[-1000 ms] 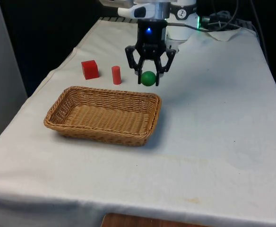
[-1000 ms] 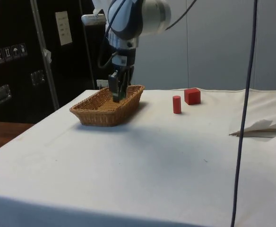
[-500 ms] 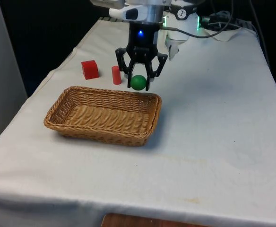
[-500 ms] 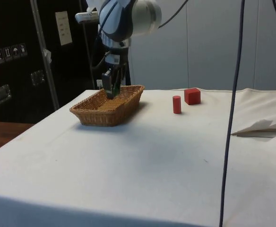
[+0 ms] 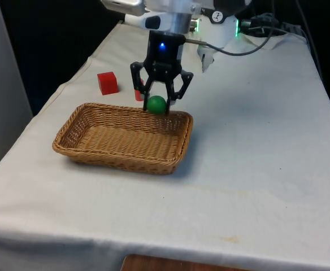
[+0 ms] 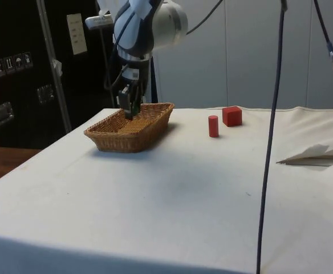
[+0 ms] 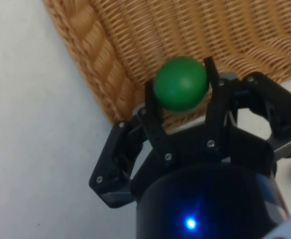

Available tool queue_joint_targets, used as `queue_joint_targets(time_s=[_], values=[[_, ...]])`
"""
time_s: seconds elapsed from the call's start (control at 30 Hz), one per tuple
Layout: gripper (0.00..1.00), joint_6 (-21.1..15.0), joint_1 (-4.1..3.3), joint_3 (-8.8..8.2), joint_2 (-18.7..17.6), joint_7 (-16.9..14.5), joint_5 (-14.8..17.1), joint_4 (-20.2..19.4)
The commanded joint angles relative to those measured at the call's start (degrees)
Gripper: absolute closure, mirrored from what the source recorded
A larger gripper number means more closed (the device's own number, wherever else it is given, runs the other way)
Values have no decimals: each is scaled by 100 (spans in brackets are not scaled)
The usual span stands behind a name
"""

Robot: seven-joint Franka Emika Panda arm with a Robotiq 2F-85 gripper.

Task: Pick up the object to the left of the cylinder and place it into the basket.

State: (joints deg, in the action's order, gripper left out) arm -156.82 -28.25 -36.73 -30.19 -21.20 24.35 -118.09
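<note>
White cloth covers the table [image 5: 255,186], and nearest the table's front edge on it lies the wicker basket [image 5: 97,148], its long side turned toward that edge. Over the basket's far rim hangs the gripper [image 5: 157,105], fingers [image 7: 151,115] pinching the green ball [image 5: 156,104] between them; the wrist view has the ball [image 7: 180,83] held above the woven rim, with the basket floor just beyond it. From the side the gripper [image 6: 129,110] sits low over the basket [image 6: 129,130], near its far long wall.

Beyond the basket, toward the table's far edge, stand the red cylinder [image 6: 213,126] and the red cube [image 5: 107,82], each on the cloth and apart from each other; in the front view the gripper covers most of the cylinder.

A second ago the ball hung clear of the basket, beside its far corner on the front view's right. Half a second ago it had drawn alongside the cylinder, short of the rim. Now it has crossed onto the rim line, so the carry is nearly done. My judgement: a little more travel inward, then release, should finish the task. Cube, cylinder and basket have not shifted
</note>
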Motion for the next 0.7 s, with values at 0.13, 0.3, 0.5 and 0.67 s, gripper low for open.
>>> queue_joint_targets(time_s=[0.13, 0.3, 0.5, 0.67], values=[[100, -23, 6, -92, -143, -52, 0, 74], [100, -149, 120, -143, -430, -178, 52, 206], [100, -281, 218, -74, -699, -223, 206, 350], [100, -241, 126, -201, -940, -178, 304, 447]])
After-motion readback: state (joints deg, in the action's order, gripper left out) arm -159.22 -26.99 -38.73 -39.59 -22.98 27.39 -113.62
